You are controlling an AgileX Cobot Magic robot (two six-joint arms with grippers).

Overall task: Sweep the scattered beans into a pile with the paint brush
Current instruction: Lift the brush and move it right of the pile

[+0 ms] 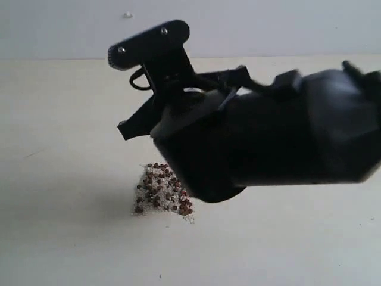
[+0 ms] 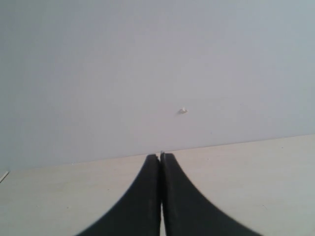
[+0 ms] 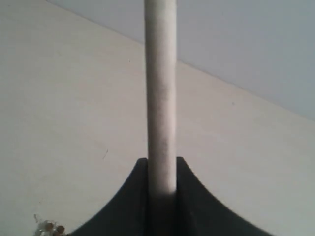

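The beans lie gathered in one compact pile (image 1: pixel 162 190) of reddish-brown beans and whitish grains on the pale table, just left of my right arm, which covers the pile's right edge. A few beans (image 3: pixel 48 228) show at the border of the right wrist view. My right gripper (image 3: pixel 162 162) is shut on the paint brush, whose pale handle (image 3: pixel 161 88) runs straight out between the jaws. The ferrule and bristles are out of view. My left gripper (image 2: pixel 161 156) is shut with nothing in it, pointing at the table's far edge and away from the beans.
My right arm's dark bulk (image 1: pixel 280 137) fills the middle and right of the exterior view and hides the table behind it. A grey wall (image 2: pixel 147 59) with a small white speck (image 2: pixel 183 110) rises behind the table (image 1: pixel 59 119).
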